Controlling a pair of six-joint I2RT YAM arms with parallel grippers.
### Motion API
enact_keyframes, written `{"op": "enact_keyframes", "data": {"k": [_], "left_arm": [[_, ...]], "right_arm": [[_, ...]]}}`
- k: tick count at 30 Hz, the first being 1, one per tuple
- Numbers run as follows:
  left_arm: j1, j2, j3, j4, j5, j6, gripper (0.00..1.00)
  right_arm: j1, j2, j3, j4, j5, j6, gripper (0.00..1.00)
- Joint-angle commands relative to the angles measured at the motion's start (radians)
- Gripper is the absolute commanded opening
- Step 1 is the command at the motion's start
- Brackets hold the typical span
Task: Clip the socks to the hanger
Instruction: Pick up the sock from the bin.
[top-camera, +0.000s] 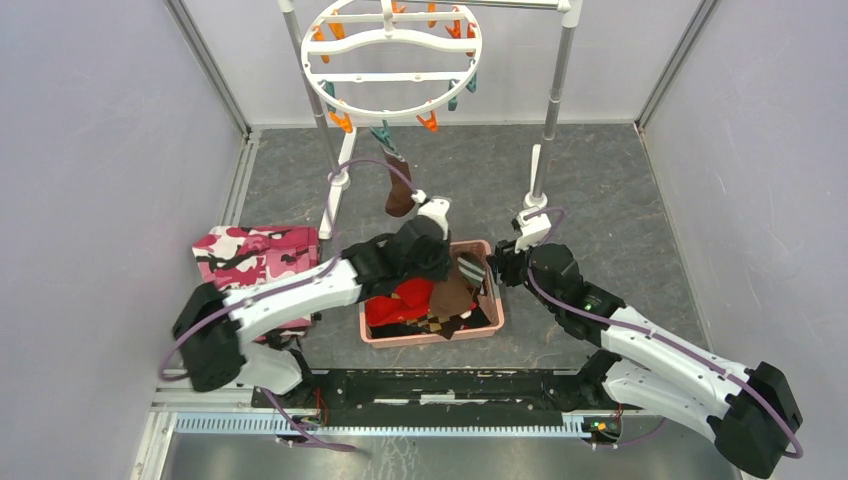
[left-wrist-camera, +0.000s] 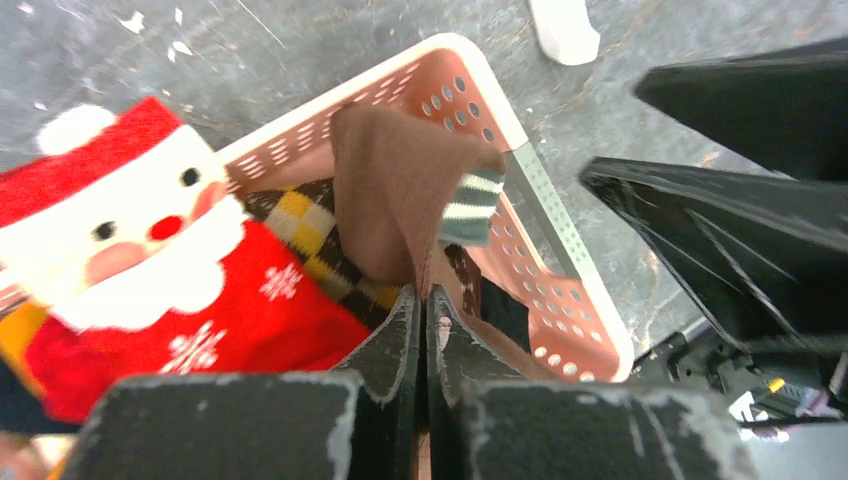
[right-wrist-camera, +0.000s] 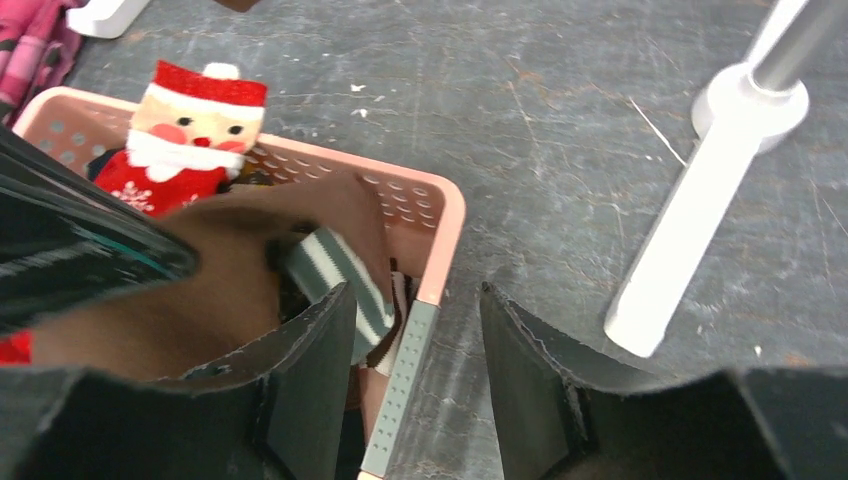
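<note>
The white ring hanger (top-camera: 390, 105) hangs from the rack at the back, with orange and teal clips round its rim. One dark brown sock (top-camera: 398, 188) hangs from a teal clip at its front. My left gripper (left-wrist-camera: 422, 295) is shut on the second brown sock (left-wrist-camera: 395, 190), whose grey-and-white striped cuff (left-wrist-camera: 470, 208) droops over the pink basket (left-wrist-camera: 560, 240). In the top view this gripper (top-camera: 447, 265) is above the basket's right half. My right gripper (right-wrist-camera: 416, 292) is open and empty, straddling the basket's right rim (right-wrist-camera: 440, 250) beside the striped cuff (right-wrist-camera: 335, 270).
The basket holds a red Santa sock (left-wrist-camera: 150, 250) and argyle socks (left-wrist-camera: 320, 235). A pink camouflage cloth (top-camera: 255, 255) lies left of the basket. The rack's white poles and feet (right-wrist-camera: 690, 230) stand behind it. Grey walls enclose the workspace.
</note>
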Motion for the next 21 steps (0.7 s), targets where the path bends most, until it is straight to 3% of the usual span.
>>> {"op": "enact_keyframes", "data": {"k": [1, 11, 21], "left_arm": [[-0.001, -0.236, -0.087, 0.066, -0.043, 0.137, 0.02], [0.007, -0.507, -0.236, 0.146, -0.018, 0.156, 0.06], [0.015, -0.535, -0.228, 0.133, 0.004, 0.169, 0.09]], "right_arm": [[-0.001, -0.012, -0.019, 0.117, -0.153, -0.107, 0.56], [0.000, 0.129, 0.011, 0.230, -0.492, -0.170, 0.72], [0.007, 0.143, 0.029, 0.276, -0.588, -0.234, 0.95]]}}
